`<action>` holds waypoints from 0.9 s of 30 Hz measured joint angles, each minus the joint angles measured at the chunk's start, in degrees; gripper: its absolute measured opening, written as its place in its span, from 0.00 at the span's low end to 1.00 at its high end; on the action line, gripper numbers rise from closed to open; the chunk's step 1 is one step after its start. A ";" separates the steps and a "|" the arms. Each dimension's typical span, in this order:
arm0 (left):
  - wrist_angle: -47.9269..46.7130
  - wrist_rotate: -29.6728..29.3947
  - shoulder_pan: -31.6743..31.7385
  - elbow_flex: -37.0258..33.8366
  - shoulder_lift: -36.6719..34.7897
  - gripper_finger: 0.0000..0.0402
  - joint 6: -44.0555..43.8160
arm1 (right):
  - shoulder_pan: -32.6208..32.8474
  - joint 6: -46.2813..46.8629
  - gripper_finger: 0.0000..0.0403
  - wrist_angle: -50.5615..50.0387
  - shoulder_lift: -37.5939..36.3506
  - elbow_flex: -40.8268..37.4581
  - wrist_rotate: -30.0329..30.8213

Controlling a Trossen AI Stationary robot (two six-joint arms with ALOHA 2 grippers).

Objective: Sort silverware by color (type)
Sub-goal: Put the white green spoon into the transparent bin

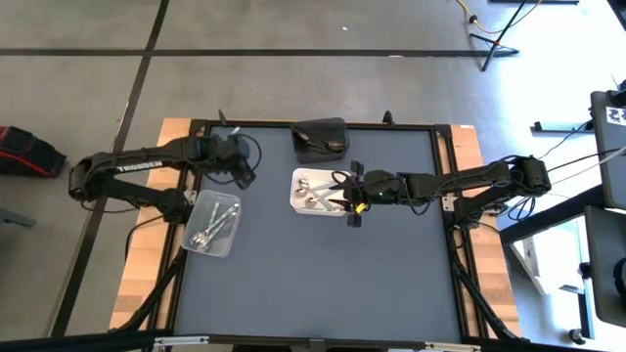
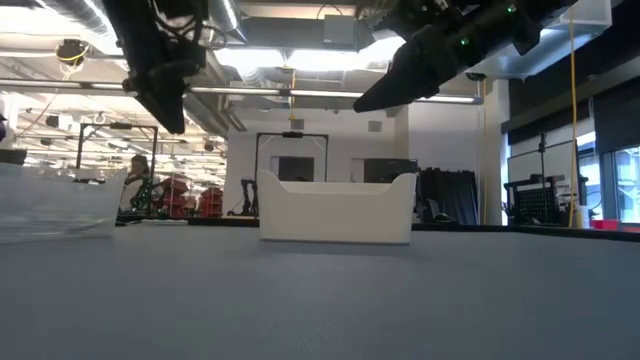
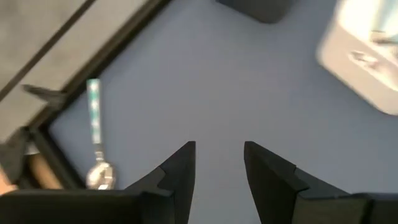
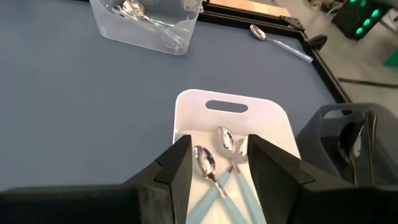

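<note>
My left gripper (image 3: pixel 219 146) is open and hovers over the blue mat near its far left corner (image 1: pixel 242 168). It is close to a lone spoon (image 3: pixel 96 143) with a pale blue handle that lies flat on the mat. My right gripper (image 4: pixel 217 143) is open and hangs above the white tray (image 4: pixel 230 118), over its right part (image 1: pixel 350 196). In that tray lie spoons (image 4: pixel 214 165) with shiny bowls and pale blue handles. A clear tray (image 1: pixel 215 223) holds several silver spoons (image 4: pixel 146 18). A black tray (image 1: pixel 321 139) holds dark spoons (image 4: pixel 351 140).
The three trays stand on the blue mat (image 1: pixel 323 274), whose near half is bare. A black frame (image 1: pixel 445 127) edges the mat, with wooden table strips beyond it. In the low view the white tray (image 2: pixel 335 210) stands mid-table and the clear tray (image 2: pixel 55 205) at the left.
</note>
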 joint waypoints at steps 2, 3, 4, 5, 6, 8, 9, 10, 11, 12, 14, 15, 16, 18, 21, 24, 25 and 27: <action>0.37 0.00 3.57 0.00 0.42 0.33 2.34 | -0.01 -1.32 0.36 0.16 0.00 0.00 0.12; 0.35 0.19 5.41 0.00 0.75 0.33 3.36 | -0.02 -2.21 0.36 0.34 0.00 0.00 0.40; 0.46 0.54 7.14 0.00 1.05 0.33 4.66 | 0.00 -3.19 0.36 0.46 0.00 0.00 0.58; 0.77 1.07 8.86 0.00 1.32 0.33 6.02 | -0.03 -4.03 0.36 0.58 0.00 0.00 0.77; 1.09 1.64 10.72 0.00 1.72 0.33 7.30 | -0.05 -5.02 0.36 0.79 0.00 0.00 1.26; 1.75 3.32 14.20 0.00 2.78 0.33 9.64 | -0.05 -6.76 0.36 1.21 0.00 0.00 2.55; 2.25 4.29 15.81 0.00 3.46 0.33 10.62 | -0.12 -7.49 0.36 1.58 0.00 0.00 3.13; 2.64 5.11 17.28 0.00 4.22 0.33 11.66 | -0.41 -8.29 0.36 1.85 0.00 0.00 3.32; 3.04 5.89 18.68 0.00 4.99 0.33 12.78 | -0.79 -9.16 0.36 2.05 0.00 0.00 3.34; 3.61 6.44 20.02 0.00 5.72 0.33 13.97 | -1.16 -9.59 0.36 2.27 0.00 0.00 3.24; 4.59 7.42 22.80 0.00 7.09 0.33 15.96 | -2.42 -10.01 0.36 2.67 0.00 0.00 3.05; 5.20 7.91 24.08 0.00 7.75 0.33 16.87 | -3.17 -10.24 0.36 3.06 0.00 0.00 3.04; 5.91 8.41 25.35 0.00 8.49 0.33 17.61 | -3.95 -10.43 0.36 3.40 0.00 0.00 3.05; 7.02 9.46 27.86 0.00 9.89 0.33 18.95 | -5.48 -10.57 0.36 3.66 0.00 0.00 2.86; 8.54 10.72 31.60 0.00 12.01 0.33 20.67 | -8.02 -11.03 0.36 3.84 0.00 0.00 0.70; 9.11 10.79 34.78 0.00 14.46 0.33 21.83 | -10.66 -11.21 0.36 4.87 0.00 0.00 -1.65; 9.24 10.72 35.78 0.00 15.29 0.33 22.00 | -11.49 -11.24 0.36 5.32 0.00 0.00 -2.38; 9.19 10.59 37.61 0.00 17.14 0.33 22.08 | -13.05 -11.27 0.36 6.39 0.00 0.00 -3.98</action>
